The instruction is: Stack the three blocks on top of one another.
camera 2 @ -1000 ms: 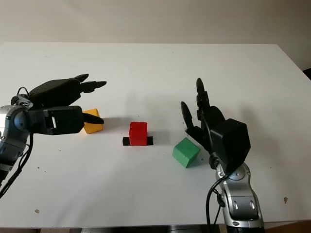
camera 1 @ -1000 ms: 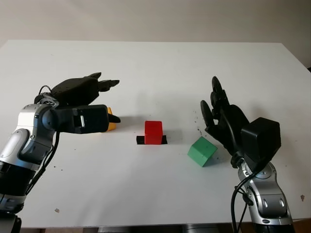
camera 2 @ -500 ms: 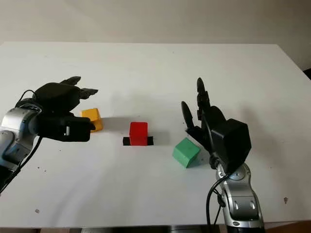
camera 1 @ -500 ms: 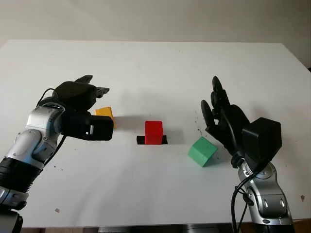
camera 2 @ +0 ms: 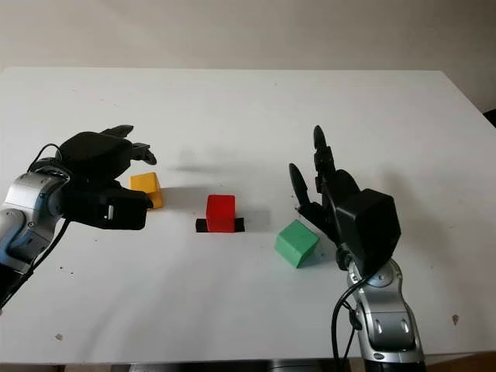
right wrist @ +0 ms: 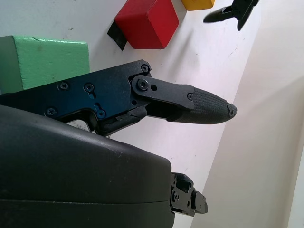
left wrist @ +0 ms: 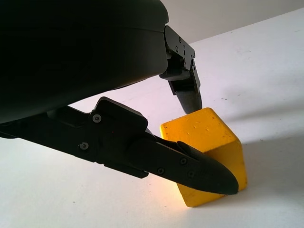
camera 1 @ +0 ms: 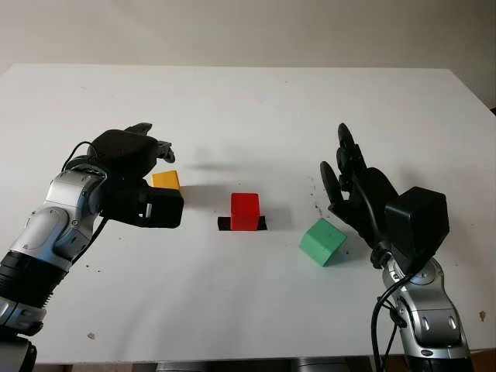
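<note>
Left wrist view gives the clearest guide to the step in hand, which I judge to be the pick-up of the yellow block (left wrist: pixel 204 154): one black finger (left wrist: pixel 190 164) crosses in front of the block's near face and another (left wrist: pixel 185 90) comes down at its far top edge, so the block sits between them but is not yet clamped. To do this well, the fingers should close squarely on opposite flat faces, not on a corner, and low enough that the block cannot pivot when lifted; a firm but level grip matters because it must later land flush on another block. In the head views the left hand (camera 1: pixel 132 155) hangs over the table (camera 1: pixel 248 101) at the left, its open fingers reaching toward and over the yellow block (camera 1: pixel 166 180), wrist turned so the palm faces down and inward, forearm coming up from the bottom left. The red block (camera 1: pixel 245 211) stands at the middle on a small black patch (camera 1: pixel 260 224), well apart from the yellow one, and looks like the natural base. The green block (camera 1: pixel 322 241) lies to its right, turned at an angle. The right hand (camera 1: pixel 353 186) is open and held upright just beside the green block, palm toward it, holding nothing.
</note>
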